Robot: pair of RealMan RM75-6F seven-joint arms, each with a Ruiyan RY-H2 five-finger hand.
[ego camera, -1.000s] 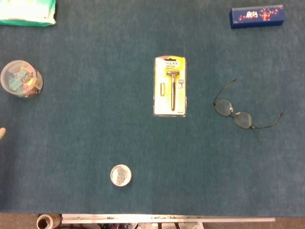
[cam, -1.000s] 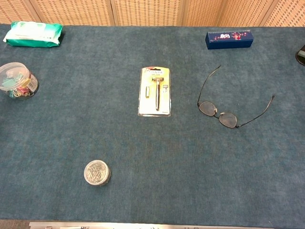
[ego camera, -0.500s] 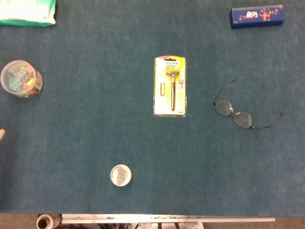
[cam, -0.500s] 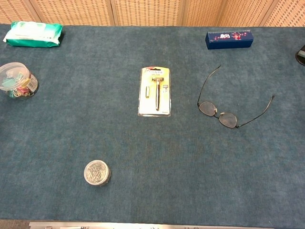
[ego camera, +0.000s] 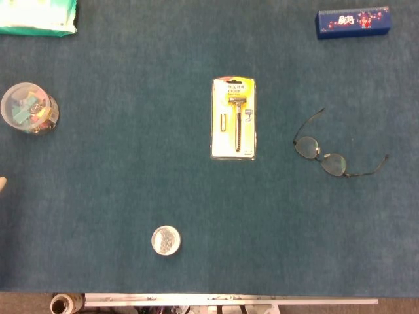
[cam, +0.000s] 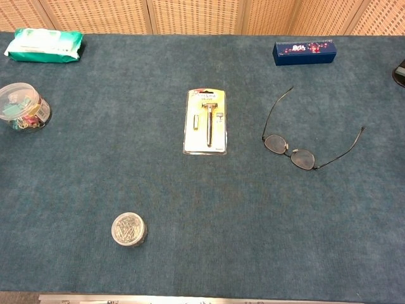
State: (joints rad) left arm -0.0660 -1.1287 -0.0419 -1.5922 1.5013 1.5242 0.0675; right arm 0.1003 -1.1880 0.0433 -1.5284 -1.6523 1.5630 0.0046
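Nothing on the surface (ego camera: 131, 170) has changed its place since the earlier frames; the pale tip at the left border of the head view has stayed in place too. This tip seems to belong to the left hand (ego camera: 2, 184), and so little of it shows that I cannot tell whether its fingers are spread or closed. It touches no object. The right hand does not appear in either view.

Nearest to the front edge stands a small round tin (ego camera: 165, 240) with a clear lid and silvery bits inside, alone and well apart from everything else. Further in, about the middle, a razor pack (ego camera: 234, 119) lies flat, its yellow card pointing away from the front. To the right of it are the glasses (ego camera: 321, 156), their arms unfolded and resting on the cloth.

At the left side, beyond the pale tip and the closest object to it, stands the clear jar (ego camera: 29, 108) filled with coloured clips, upright and not touched. At the far left corner lies a green wipes packet (ego camera: 38, 16), and at the far right a blue box (ego camera: 353, 21) lies on its long side.
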